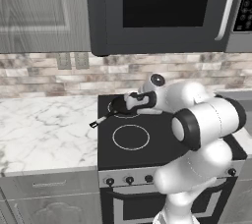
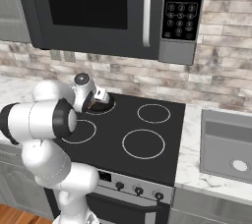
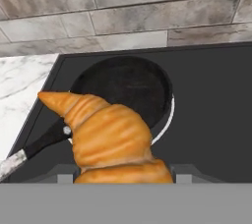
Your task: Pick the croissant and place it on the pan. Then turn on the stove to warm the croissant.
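Note:
The golden croissant fills the lower middle of the hand view, with my gripper shut on its base. Past it the small black pan rests on the stove's back-left burner, its handle running out to the lower left. In the left base view my gripper hovers just above the pan. From the right base view my gripper is over the pan, with a bit of orange-brown croissant showing. Dark knobs line the silver front panel.
A dark microwave hangs low over the stove. A marble counter lies to the left and a sink to the right. Brick backsplash stands close behind the pan.

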{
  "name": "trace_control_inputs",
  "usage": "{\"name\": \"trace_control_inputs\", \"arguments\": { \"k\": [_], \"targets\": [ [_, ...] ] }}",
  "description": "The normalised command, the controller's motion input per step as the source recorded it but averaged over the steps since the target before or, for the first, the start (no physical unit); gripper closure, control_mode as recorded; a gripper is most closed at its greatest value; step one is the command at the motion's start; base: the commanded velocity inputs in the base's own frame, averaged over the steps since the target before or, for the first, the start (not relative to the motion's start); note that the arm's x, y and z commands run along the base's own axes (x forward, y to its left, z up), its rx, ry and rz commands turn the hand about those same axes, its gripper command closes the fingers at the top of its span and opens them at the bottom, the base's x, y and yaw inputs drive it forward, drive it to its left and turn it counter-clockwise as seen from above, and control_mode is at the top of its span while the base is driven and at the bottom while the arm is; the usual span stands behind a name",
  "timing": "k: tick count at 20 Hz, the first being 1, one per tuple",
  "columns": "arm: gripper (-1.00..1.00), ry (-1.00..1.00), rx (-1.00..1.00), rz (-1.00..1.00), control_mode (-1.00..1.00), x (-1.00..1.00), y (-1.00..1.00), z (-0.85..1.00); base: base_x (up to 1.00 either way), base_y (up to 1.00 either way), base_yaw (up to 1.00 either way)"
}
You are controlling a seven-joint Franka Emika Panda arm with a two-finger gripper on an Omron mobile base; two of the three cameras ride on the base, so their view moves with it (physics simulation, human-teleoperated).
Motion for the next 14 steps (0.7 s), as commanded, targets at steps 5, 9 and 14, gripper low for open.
{"name": "trace_control_inputs", "arguments": {
  "k": [5,9,14],
  "targets": [
    [1.00,0.00,0.00,-0.03,-1.00,0.32,0.05,-0.07,0.00,0.00,0.00],
    [1.00,0.00,0.00,-0.03,-1.00,0.31,0.06,-0.10,0.00,0.00,0.00],
    [1.00,0.00,0.00,-0.03,-1.00,0.30,0.05,-0.16,0.00,0.00,0.00]
  ]
}}
